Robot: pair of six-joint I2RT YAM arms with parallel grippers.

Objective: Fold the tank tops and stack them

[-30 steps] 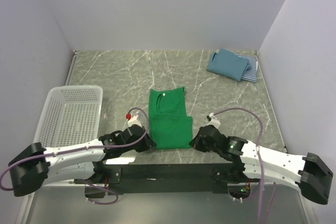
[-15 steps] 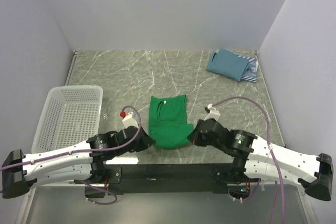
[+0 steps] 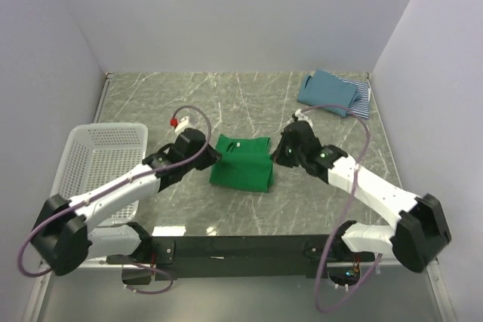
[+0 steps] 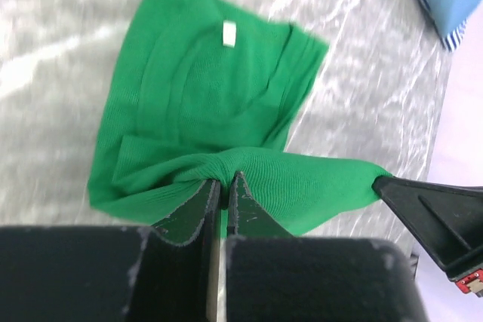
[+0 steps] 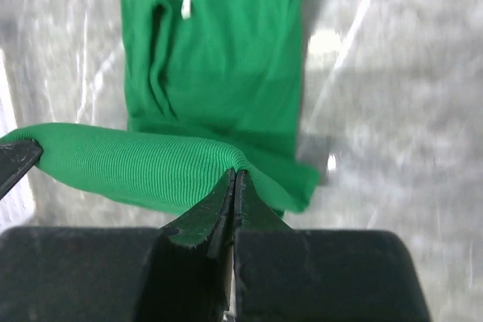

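left fingers (image 4: 230,191): pinched shut on a raised fold of the green tank top (image 4: 215,96); fabric is seen clamped right at the tips
right fingers (image 5: 232,189): pressed together on the other end of the same fold; its tip is seen at the right edge of the left wrist view
green tank top: found at the middle of the bench (image 3: 226,99); one edge is held up off the surface and stretched as a ridge between the two sets of fingers, above the flat part; the neckline with the white label (image 4: 229,32) is laid flat, facing up
teal tank top (image 3: 326,92): folded; placed at the far right corner of the bench, on top of the striped tank top (image 3: 363,101); well apart from the green one
striped tank top: mostly covered by the teal one; only its right side is shown
basket (image 3: 102,164): white mesh; set at the left side of the bench, partly crossed by the left arm
bench: grey marbled surface
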